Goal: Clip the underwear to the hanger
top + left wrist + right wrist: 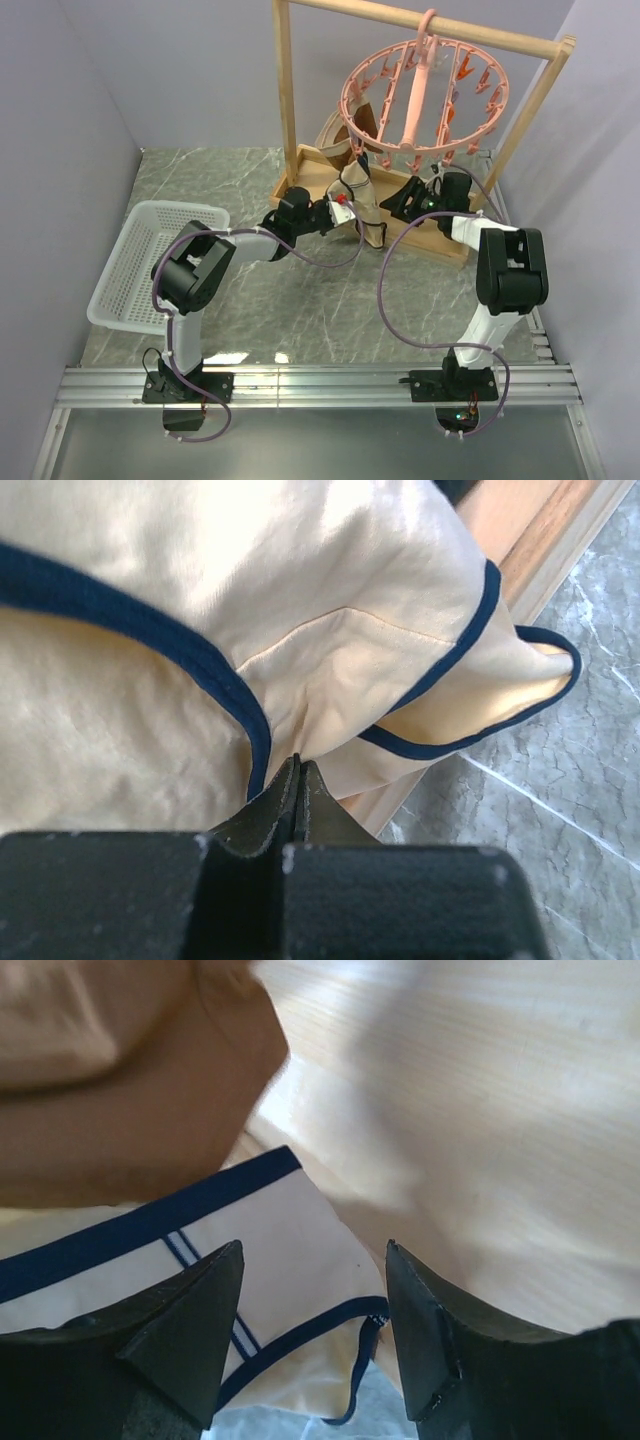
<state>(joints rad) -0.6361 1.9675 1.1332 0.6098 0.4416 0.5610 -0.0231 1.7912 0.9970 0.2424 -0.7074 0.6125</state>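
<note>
Left gripper (298, 772): jaws pinched tight on underwear (200, 630) at dark-trimmed edge, fabric lifted over base of wooden rack (287, 80), below hanger (425, 95)
Right gripper (313, 1255): jaws spread wide, nothing gripped, hovering just over underwear's striped band
Brown garment (130, 1090) close behind
Hanger hooked on rack's top bar
White basket (150, 260) on counter (300, 300), far left

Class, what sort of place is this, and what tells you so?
Likely a robot lab's laundry test bench: two arms bolted to a rail, a pink peg hanger on a wooden rack, and a white basket.
</note>
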